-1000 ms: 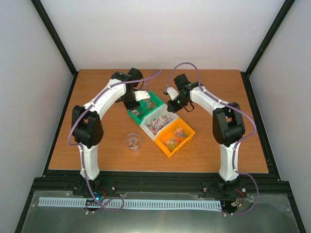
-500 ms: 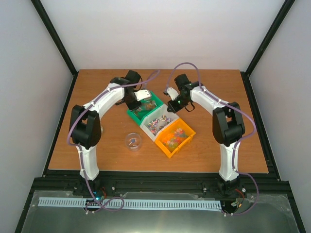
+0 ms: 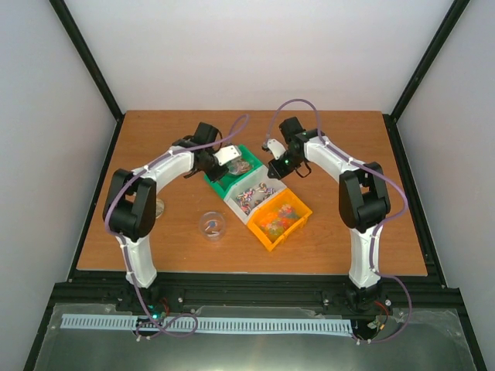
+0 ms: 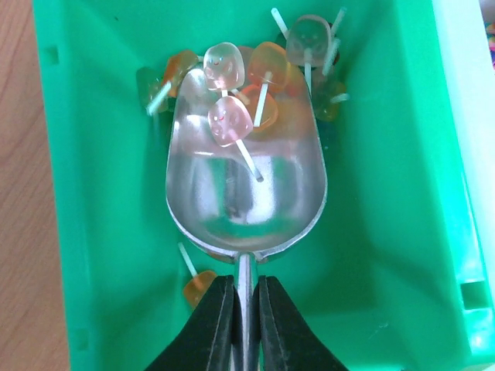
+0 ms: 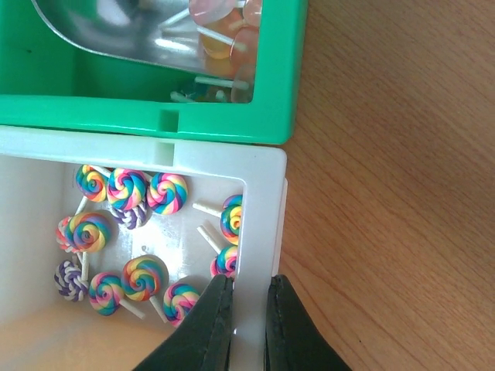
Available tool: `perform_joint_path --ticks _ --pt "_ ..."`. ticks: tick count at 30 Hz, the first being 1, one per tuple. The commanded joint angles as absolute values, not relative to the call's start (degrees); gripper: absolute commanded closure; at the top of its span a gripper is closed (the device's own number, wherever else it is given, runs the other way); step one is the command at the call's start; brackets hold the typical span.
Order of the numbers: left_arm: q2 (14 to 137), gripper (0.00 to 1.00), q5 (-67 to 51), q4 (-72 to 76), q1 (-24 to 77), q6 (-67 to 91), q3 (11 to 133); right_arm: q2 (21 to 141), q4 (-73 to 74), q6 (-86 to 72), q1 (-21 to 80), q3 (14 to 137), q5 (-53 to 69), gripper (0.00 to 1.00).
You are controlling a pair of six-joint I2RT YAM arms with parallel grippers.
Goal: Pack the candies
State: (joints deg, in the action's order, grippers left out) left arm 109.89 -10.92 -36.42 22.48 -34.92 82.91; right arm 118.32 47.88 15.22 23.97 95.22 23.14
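Candies (image 4: 229, 117) beyond left gripper (image 4: 246, 286) (in scoop (image 4: 232, 201))

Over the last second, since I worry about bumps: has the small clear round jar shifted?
No. The small clear round jar sits just where it was, the same gap left of the orange plastic bin.

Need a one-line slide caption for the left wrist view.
Left gripper holds a metal scoop in the green bin, lollipop candies on its tip.

Wooden table (image 3: 340, 239), white walls (image 3: 255, 54), black frame (image 3: 87, 58).
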Motion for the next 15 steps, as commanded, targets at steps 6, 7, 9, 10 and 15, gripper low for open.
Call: perform_joint_path --ticks 6,7,9,10,15 --pt "107.16 0.99 -22.39 -21.51 19.6 -30.81 69.88 118.49 48.43 17.54 24.11 95.8 27.9 0.97" --pt "106.47 0.99 -23.35 -20.97 19.06 -30.72 69.35 118.53 48.43 17.33 23.82 95.8 27.72 0.97" --pt "105.15 0.99 -24.23 -20.39 17.97 -30.94 68.31 118.61 48.63 17.21 23.19 95.98 27.36 0.97" --pt "104.51 0.99 -24.32 -20.13 17.67 -31.05 67.72 118.58 48.75 17.25 22.94 96.03 27.27 0.97" --pt "100.54 0.99 -24.14 -18.49 16.0 -31.47 63.99 118.3 48.87 17.45 22.26 95.75 27.16 0.97"
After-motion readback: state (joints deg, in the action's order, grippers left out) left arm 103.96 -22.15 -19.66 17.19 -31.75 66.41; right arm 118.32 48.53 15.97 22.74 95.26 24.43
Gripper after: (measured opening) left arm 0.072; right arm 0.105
